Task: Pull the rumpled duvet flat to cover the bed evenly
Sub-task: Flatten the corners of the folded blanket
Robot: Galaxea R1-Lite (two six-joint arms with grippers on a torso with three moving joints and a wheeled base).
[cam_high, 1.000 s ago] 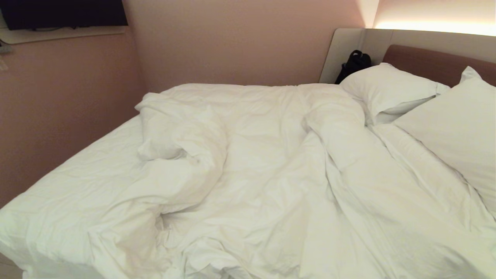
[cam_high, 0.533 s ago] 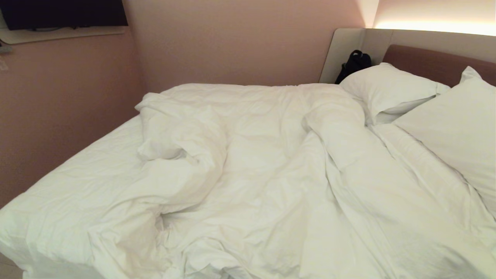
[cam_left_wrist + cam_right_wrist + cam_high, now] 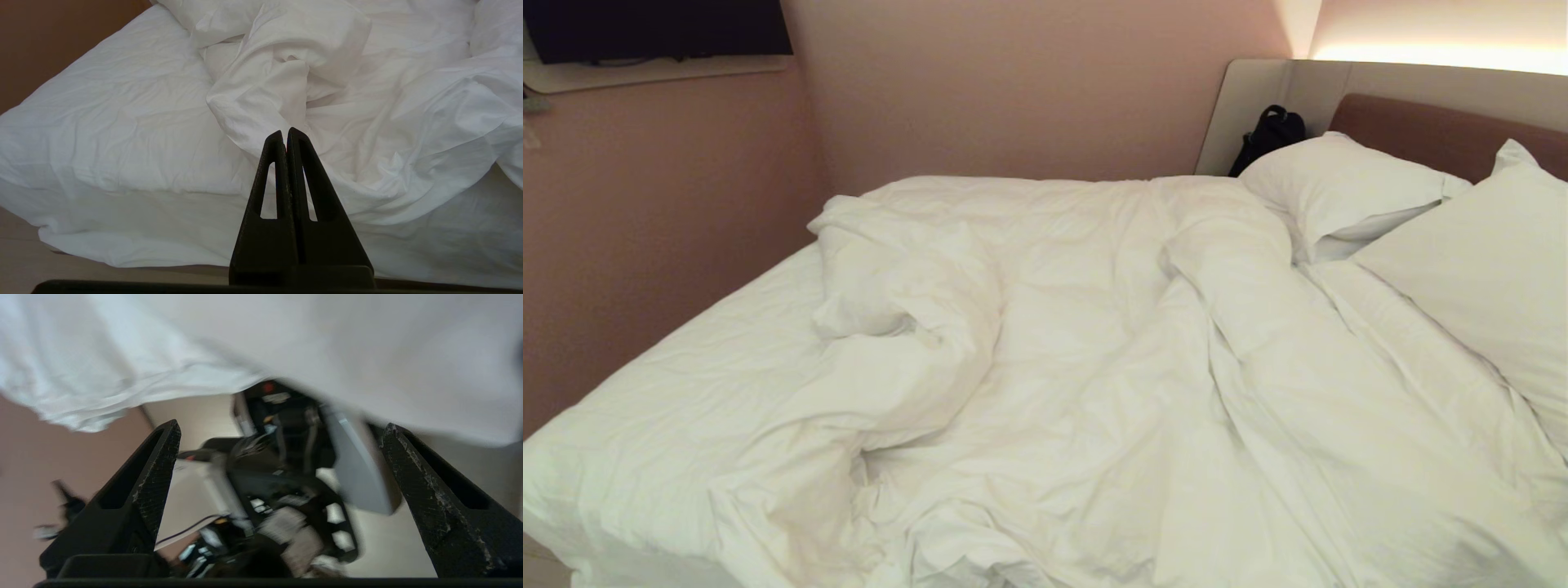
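Rumpled duvet [image 3: 1054,367] bunched on bed [image 3: 670,384], 2 pillows [image 3: 1339,192].

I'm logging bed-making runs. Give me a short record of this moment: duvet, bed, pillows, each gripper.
duvet: rumpled, bunched toward the middle, not spread
bed: fitted sheet bare on the foot side
pillows: two, at the headboard
left gripper: shut, empty, off the bed's edge
right gripper: open, empty, white bedding close by

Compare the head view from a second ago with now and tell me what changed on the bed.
Nothing visibly changed. The duvet lies bunched in the same folds on the bed, both pillows and the black bag sit as before, and no gripper shows in the head view.
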